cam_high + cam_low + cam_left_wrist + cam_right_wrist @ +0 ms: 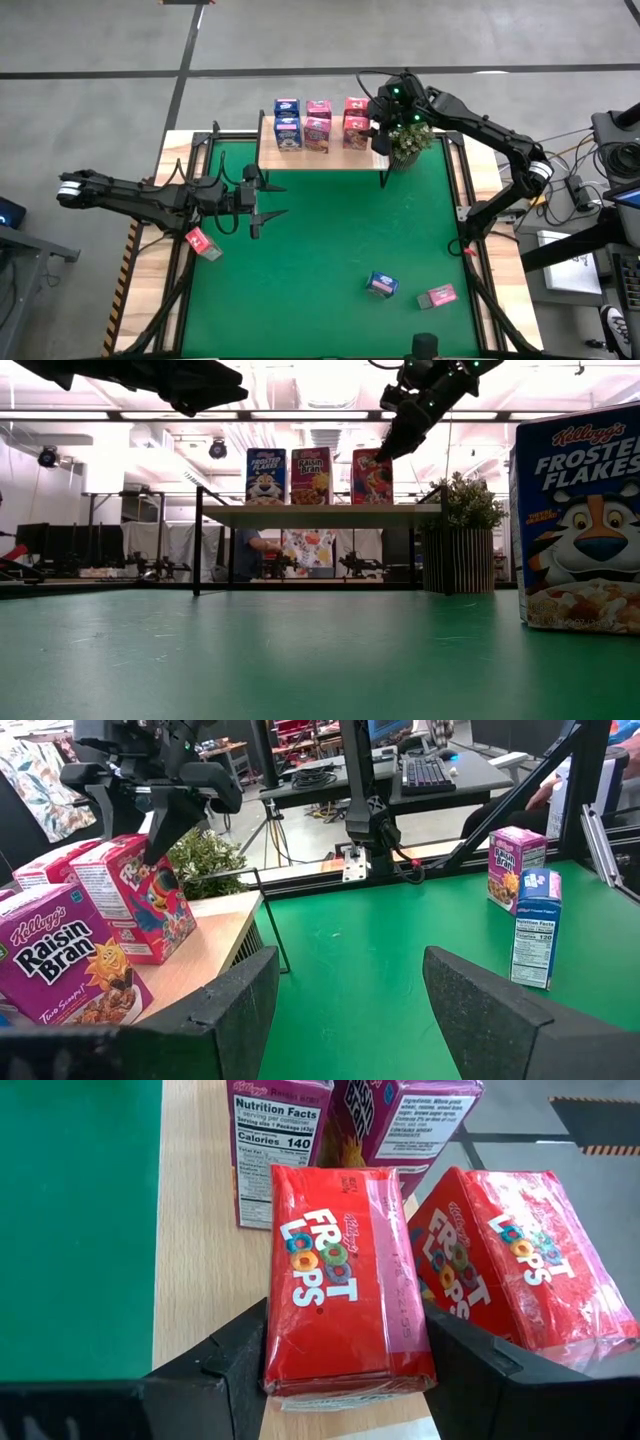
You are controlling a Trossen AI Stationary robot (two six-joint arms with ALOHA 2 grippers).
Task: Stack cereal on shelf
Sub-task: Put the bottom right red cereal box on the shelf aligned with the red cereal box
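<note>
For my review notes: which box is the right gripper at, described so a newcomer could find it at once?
Start at the wooden shelf along the far edge of the green mat, beside the potted plant. Six boxes stand there in three pairs. The right gripper straddles the red Froot Loops box nearest the plant, front of its pair; the other pairs are purple and blue.

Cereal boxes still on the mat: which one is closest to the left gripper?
The pink box at the mat's left edge, just beside the left gripper. The blue box and the other pink box lie far across the mat.
</note>
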